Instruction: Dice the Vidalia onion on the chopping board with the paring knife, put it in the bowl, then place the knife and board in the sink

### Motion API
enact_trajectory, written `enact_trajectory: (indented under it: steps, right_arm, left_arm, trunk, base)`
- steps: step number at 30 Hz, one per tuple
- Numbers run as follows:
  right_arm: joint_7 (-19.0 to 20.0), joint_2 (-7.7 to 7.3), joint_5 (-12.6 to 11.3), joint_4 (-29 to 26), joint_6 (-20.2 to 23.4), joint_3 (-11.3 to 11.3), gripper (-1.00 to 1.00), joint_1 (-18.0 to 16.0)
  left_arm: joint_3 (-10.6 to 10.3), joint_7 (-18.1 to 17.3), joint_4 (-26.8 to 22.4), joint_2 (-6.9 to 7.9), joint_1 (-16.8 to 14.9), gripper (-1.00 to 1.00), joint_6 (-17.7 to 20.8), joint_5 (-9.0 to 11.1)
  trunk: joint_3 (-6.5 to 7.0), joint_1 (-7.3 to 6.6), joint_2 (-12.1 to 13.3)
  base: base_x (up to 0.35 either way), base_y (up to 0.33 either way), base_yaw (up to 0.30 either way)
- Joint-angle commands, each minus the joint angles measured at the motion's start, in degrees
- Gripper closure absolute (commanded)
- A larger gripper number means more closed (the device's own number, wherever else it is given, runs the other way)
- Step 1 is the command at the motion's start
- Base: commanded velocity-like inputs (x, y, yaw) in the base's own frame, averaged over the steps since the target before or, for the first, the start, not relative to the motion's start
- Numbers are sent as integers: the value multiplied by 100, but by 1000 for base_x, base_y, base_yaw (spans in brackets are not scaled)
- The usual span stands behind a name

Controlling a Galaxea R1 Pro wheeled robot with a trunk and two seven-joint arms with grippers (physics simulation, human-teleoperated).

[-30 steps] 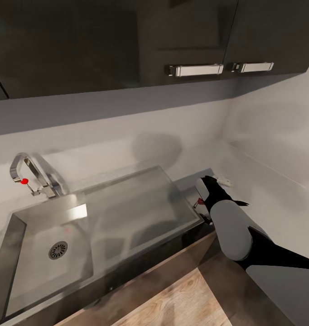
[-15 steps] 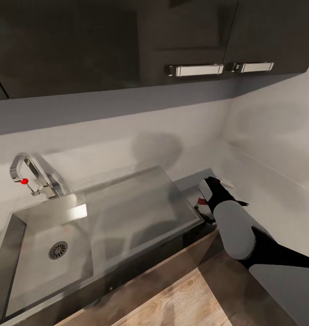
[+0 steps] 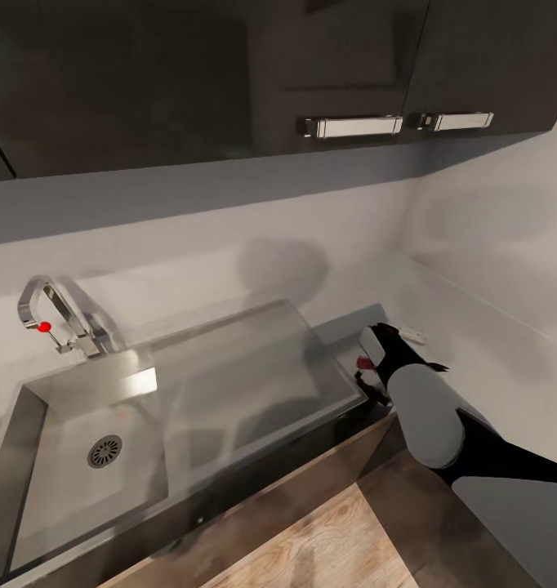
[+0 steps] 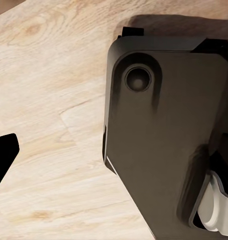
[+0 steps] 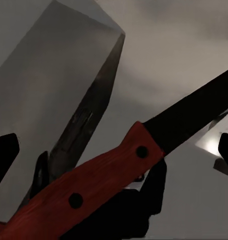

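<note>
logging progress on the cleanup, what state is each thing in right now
sink: basin bare, drain uncovered, no knife or board in it
faucet: no water running
knife: not held, under the open right gripper beside the sink's right end, not yet in the sink
upper cabinets: doors closed
left gripper: pointing down over the wood floor, open or shut unclear

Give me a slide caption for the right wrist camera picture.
Red-handled paring knife with a thin dark blade, under the open right gripper at the grey glossy countertop.
</note>
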Motion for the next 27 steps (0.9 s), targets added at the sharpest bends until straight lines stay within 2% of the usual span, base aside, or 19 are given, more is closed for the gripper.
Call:
enact_trajectory:
  steps: [1, 7, 14, 19, 27]
  right_arm:
    - [-1, 4, 58, 65, -85, -35, -100, -5]
    - [-8, 2, 55, 263, -363, -36, -100, -1]
    - [-12, -1, 9, 280, -383, -44, -100, -2]
    - [-14, -11, -175, 284, -384, -45, -100, -1]
    - [-6, -41, -220, 373, -385, -44, -100, -1]
  left_arm:
    - [-48, 2, 14, -2, -7, -100, -13, 44]
    - [-48, 4, 14, -1, -7, -100, -13, 43]
    - [-48, 6, 14, -1, -7, -100, -13, 42]
    - [-48, 3, 14, -1, -7, -100, -13, 44]
    - [-48, 8, 14, -1, -7, -100, -13, 46]
  trunk:
    - [-10, 3, -11]
    - [-10, 3, -11]
    - [-10, 3, -11]
    - [-10, 3, -11]
    - [-10, 3, -11]
  base:
    - [0, 0, 0]
    - [0, 0, 0]
    - [0, 0, 0]
    - [0, 0, 0]
    - [0, 0, 0]
